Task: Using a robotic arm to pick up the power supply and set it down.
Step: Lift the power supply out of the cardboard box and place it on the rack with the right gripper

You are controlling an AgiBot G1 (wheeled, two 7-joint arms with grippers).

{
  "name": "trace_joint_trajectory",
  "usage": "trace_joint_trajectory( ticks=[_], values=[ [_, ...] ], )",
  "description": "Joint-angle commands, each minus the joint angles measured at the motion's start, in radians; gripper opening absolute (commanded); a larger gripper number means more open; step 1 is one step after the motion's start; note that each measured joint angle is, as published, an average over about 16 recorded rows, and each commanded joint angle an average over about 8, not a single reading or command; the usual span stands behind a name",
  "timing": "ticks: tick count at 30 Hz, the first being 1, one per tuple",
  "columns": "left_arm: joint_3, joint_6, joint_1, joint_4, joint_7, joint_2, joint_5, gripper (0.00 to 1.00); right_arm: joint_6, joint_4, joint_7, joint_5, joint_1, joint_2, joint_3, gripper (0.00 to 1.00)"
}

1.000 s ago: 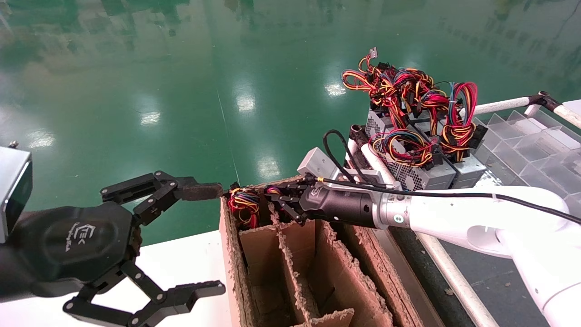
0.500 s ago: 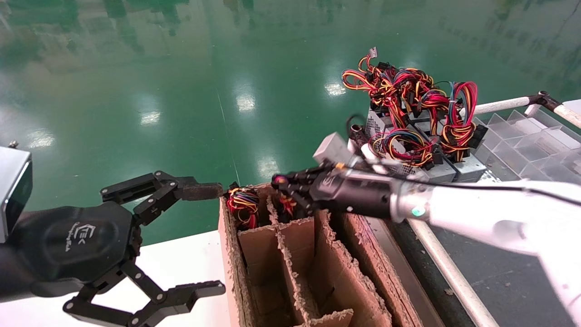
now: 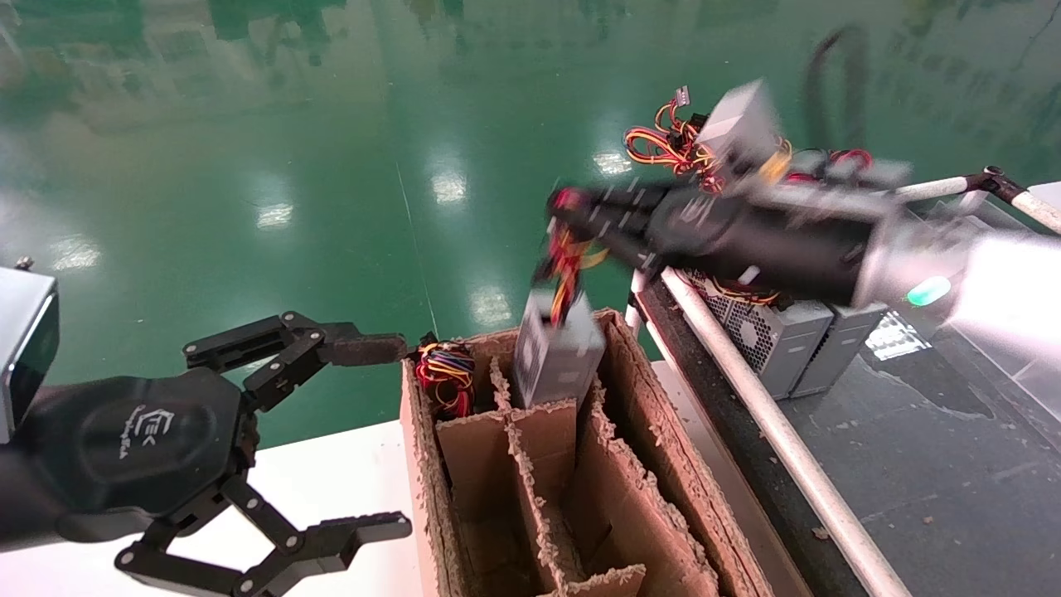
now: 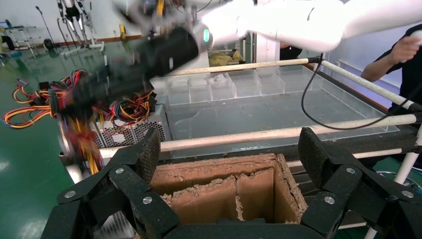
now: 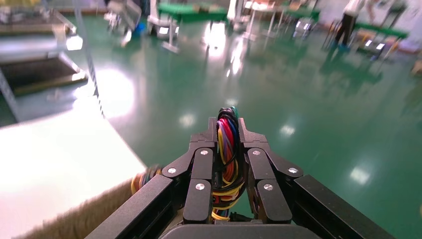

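The power supply (image 3: 555,352), a small plain grey box, hangs tilted above the far middle cell of the cardboard box (image 3: 663,448), its lower end still at the divider's top. Its bundle of red, yellow and black wires (image 3: 565,265) runs up into my right gripper (image 3: 568,203), which is shut on the bundle. In the right wrist view the wires (image 5: 226,149) are pinched between the black fingers of that gripper (image 5: 228,124). My left gripper (image 3: 390,438) stands open and empty at the box's left side, facing the box in its own view (image 4: 230,149).
Another coloured wire bundle (image 3: 445,373) sits in the box's far left cell. Vented grey units (image 3: 787,327) with loose looping cables stand behind a white pipe rail (image 3: 771,431). A clear compartment tray (image 4: 224,87) lies beyond. A white table (image 3: 331,473) is under my left gripper.
My right gripper rose and pulled back to the right, drawing the power supply up out of the box cell by its wires. The left gripper has not moved.
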Motion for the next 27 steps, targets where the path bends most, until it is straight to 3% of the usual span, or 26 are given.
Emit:
trace_joint_trajectory(
  ticks=[1, 11, 27],
  values=[
    [0.000, 0.000, 0.000, 0.000, 0.000, 0.000, 0.000, 1.00, -0.019, 0.021, 0.025, 0.021, 0.018, 0.028, 0.015, 0.00],
    [0.000, 0.000, 0.000, 0.000, 0.000, 0.000, 0.000, 1.00, -0.082, -0.098, 0.057, 0.092, 0.179, 0.085, 0.074, 0.00],
    [0.000, 0.000, 0.000, 0.000, 0.000, 0.000, 0.000, 1.00, -0.129, -0.427, -0.059, 0.054, 0.431, 0.198, 0.087, 0.00]
  ],
)
